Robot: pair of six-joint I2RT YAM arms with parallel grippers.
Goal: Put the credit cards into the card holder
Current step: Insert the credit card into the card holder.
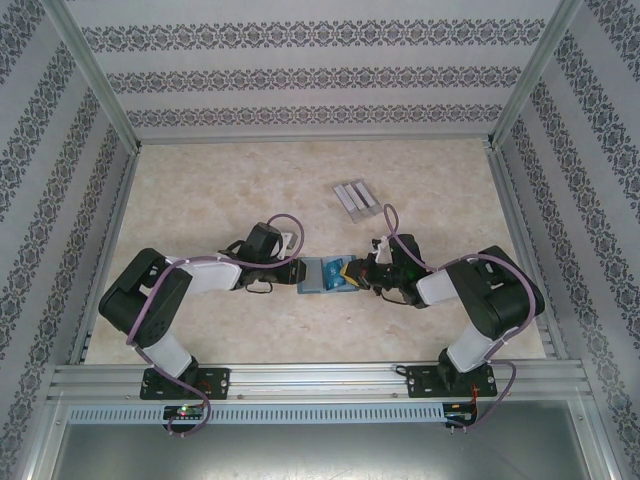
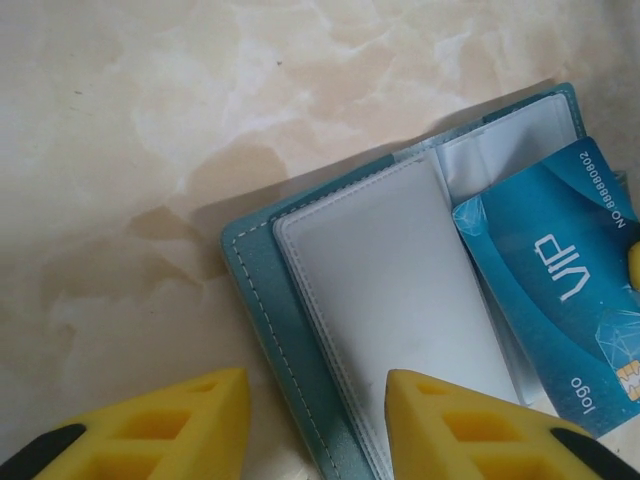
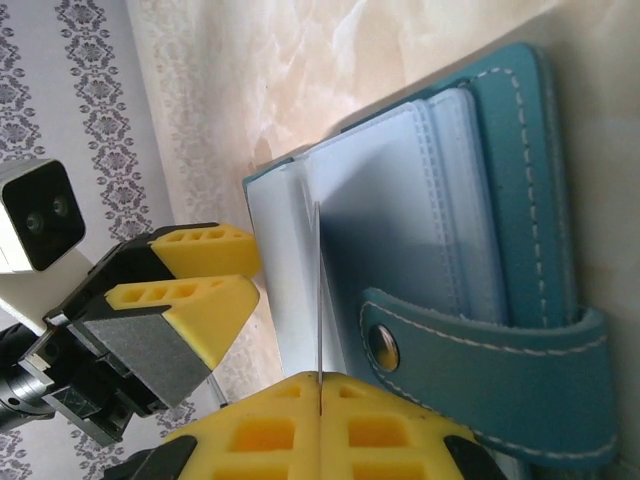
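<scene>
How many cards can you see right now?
1: a blue VIP card, pinched by the right gripper, over the open teal card holder. Others may be hidden in its pockets.

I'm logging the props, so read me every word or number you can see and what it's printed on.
"VIP": on the blue card at the open card holder.
"logo": on the same card, near one end.
"NO." and a string of digits: along that card's edge, digits too small to read with certainty.
No other readable text.
</scene>
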